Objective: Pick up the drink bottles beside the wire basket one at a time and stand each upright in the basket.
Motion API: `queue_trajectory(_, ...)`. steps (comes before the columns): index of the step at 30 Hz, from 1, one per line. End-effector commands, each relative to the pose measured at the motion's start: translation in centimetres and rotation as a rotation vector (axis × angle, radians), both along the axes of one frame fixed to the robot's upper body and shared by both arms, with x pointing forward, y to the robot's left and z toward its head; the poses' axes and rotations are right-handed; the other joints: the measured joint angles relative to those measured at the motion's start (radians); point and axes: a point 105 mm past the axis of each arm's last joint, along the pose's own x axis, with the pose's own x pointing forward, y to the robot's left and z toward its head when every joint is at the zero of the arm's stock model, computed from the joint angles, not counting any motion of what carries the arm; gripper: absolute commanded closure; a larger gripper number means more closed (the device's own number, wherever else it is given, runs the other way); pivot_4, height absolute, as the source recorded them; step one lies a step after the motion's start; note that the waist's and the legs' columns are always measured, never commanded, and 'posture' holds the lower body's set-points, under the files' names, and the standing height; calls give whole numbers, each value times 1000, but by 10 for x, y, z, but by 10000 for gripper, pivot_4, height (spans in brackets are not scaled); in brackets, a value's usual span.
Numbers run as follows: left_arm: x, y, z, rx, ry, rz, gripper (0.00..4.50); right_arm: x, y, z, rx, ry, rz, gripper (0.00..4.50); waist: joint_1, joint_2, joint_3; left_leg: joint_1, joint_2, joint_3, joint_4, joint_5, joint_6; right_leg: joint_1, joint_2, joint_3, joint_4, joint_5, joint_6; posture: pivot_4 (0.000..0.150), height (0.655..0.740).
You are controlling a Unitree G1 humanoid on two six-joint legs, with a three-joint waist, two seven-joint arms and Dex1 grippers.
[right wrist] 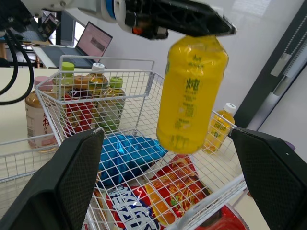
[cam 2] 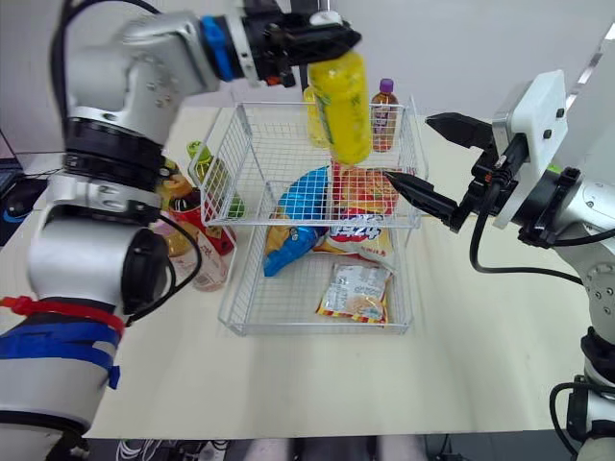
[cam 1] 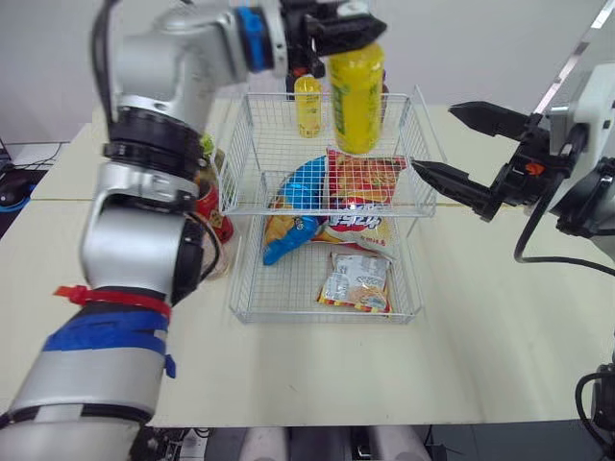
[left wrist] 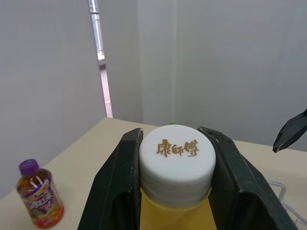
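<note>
My left gripper (cam 1: 348,29) is shut on the white cap (left wrist: 176,158) of a large yellow drink bottle (cam 1: 356,96). The bottle hangs upright over the far part of the white wire basket (cam 1: 322,318). To the right of the basket my right gripper (cam 1: 433,137) stands open and holds nothing, its fingertips close to the rim. Several more bottles (cam 2: 197,221) are bunched against the basket's left side, partly hidden by my left arm. A small yellow bottle (cam 1: 307,106) and a purple-capped bottle (cam 2: 385,106) stand behind the basket.
In the basket lie a blue snack bag (cam 1: 298,192), a red snack bag (cam 1: 363,182) and a small packet (cam 1: 356,280). Bare cream tabletop (cam 1: 500,336) stretches to the front and right of the basket.
</note>
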Motion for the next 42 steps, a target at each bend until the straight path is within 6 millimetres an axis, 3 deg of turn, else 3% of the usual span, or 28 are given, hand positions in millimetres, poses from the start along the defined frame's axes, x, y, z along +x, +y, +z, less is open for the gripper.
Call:
queue_trajectory(1,2,-14,25,0,-164,65,31427,-12,-5,8,-6,-55,-45,0,-2,0,0,0,0,0,0,0,0,0,0,0,0,0,0,1500,7400)
queue_trajectory(6,8,-34,26,-21,-182,85,31427,-17,-7,7,4,-55,-77,0,-10,0,0,0,-1,0,1,0,1,0,0,1,0,0,1,1500,7400)
queue_trajectory(12,10,-43,21,-32,-165,77,31427,-21,-9,5,7,-50,-99,0,-13,1,0,0,-1,0,1,0,1,0,0,0,0,0,3,1500,7400)
queue_trajectory(22,10,-25,33,-80,-166,87,806,-18,-7,3,2,-25,-60,0,-14,1,0,0,-1,0,2,0,1,1,0,0,1,0,2,1500,7400)
queue_trajectory(26,9,3,44,-119,-144,100,356,-15,-1,6,1,-21,-8,0,-20,1,0,0,-1,0,3,0,1,1,0,1,2,0,3,1500,7400)
queue_trajectory(31,-2,54,53,-168,-110,119,356,-11,8,9,13,6,89,0,-24,1,0,1,0,0,3,0,1,1,0,1,4,0,2,1500,7400)
queue_trajectory(37,-20,123,43,-194,-137,316,356,-2,28,10,5,46,257,0,-32,2,0,2,1,-2,7,0,0,1,1,1,10,0,2,1500,7400)
queue_trajectory(42,-67,198,40,-246,-308,588,356,8,50,6,-22,61,398,0,-37,2,0,2,1,-2,9,0,0,0,0,2,13,1,2,1500,7400)
